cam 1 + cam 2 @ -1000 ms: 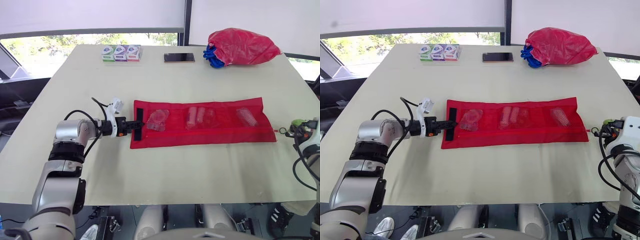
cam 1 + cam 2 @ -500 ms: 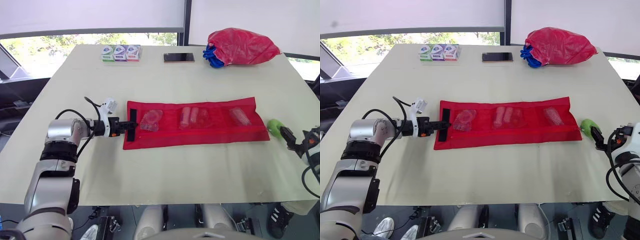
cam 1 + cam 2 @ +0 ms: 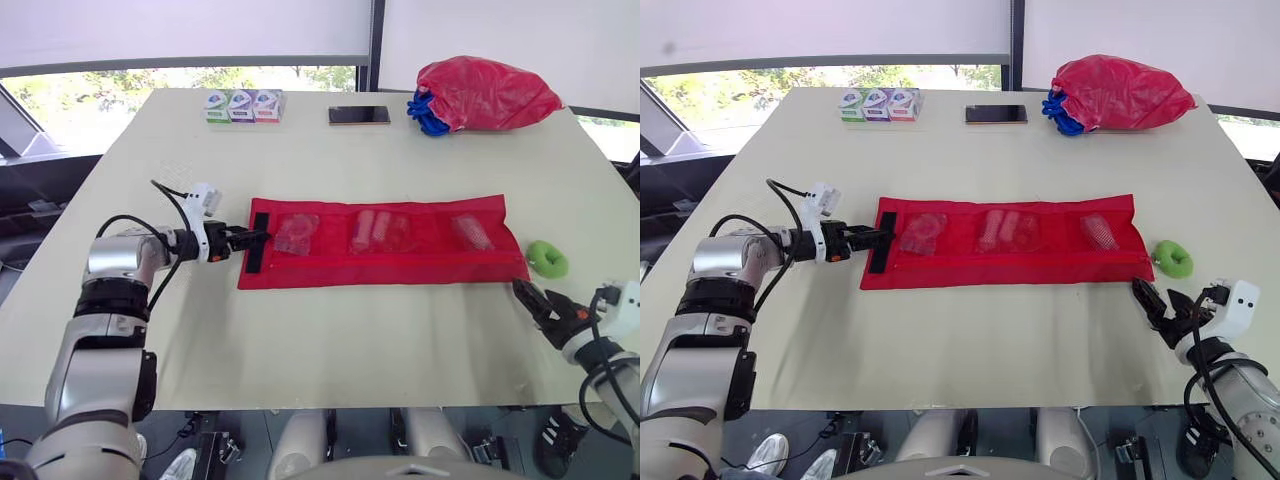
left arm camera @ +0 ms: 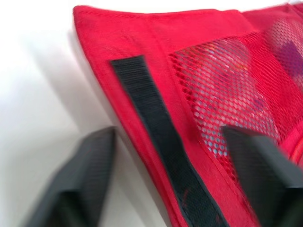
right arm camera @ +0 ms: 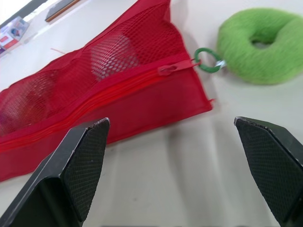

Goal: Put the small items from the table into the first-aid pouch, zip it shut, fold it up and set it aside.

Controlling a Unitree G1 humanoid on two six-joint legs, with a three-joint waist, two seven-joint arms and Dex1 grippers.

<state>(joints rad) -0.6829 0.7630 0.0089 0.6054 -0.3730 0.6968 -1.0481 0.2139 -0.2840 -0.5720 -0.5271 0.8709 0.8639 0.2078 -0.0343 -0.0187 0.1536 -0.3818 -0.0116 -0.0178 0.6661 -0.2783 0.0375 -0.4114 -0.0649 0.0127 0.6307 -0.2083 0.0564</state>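
Close to the pouch's near-right corner, the right gripper (image 3: pixel 530 297) is hovering empty with its fingers apart, just short of the zip pull ring (image 5: pixel 207 60). The first-aid pouch (image 3: pixel 400 262) is lying flat mid-table and looks zipped shut. At its left end the left gripper (image 3: pixel 245 238) is straddling the black fastening strip (image 4: pixel 156 137), fingers apart. It should be pinching that hem squarely before folding rightward.

The left arm (image 3: pixel 108 300), at eight o'clock in the head view, is built of brushed silver cylinders with black joint bands. Thin black cables (image 3: pixel 170 193) loop over its wrist beside a small white module (image 3: pixel 205 198). The left gripper (image 3: pixel 252 238) has slim black fingers. At four o'clock, the right gripper (image 3: pixel 1155 297) has a white block (image 3: pixel 1238 300) and black cabling behind it, and its finger pads (image 5: pixel 83 158) bear a fine diamond texture.
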